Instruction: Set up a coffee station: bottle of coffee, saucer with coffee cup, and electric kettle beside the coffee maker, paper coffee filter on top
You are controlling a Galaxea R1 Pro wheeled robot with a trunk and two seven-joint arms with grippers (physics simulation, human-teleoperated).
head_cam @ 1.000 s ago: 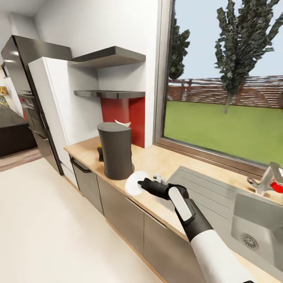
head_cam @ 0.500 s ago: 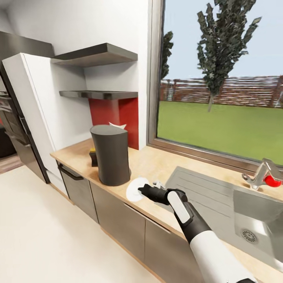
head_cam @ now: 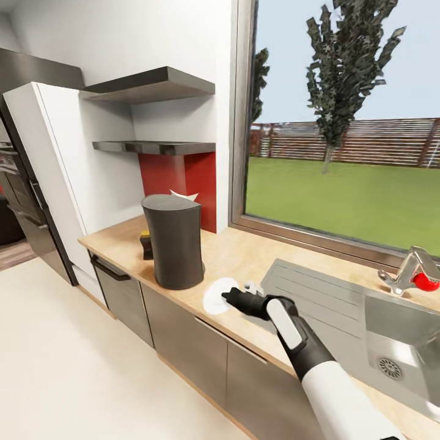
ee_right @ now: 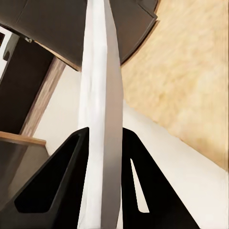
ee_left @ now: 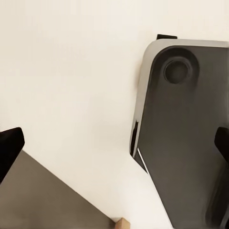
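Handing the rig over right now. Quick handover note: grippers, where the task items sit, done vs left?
Right gripper: shut on the saucer, held edge-on between its fingers, over the countertop beside the coffee maker.
Left gripper: fingertips spread, holding nothing, aimed at the floor.
Coffee maker stands on the countertop; a white paper piece shows behind its top, placement unclear. A small dark item sits beside it, too small to identify.
Left: set the saucer down, then cup, kettle, and confirm the coffee bottle and filter.

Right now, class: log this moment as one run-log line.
right gripper: shut on saucer | saucer: above countertop, beside coffee maker | left gripper: open
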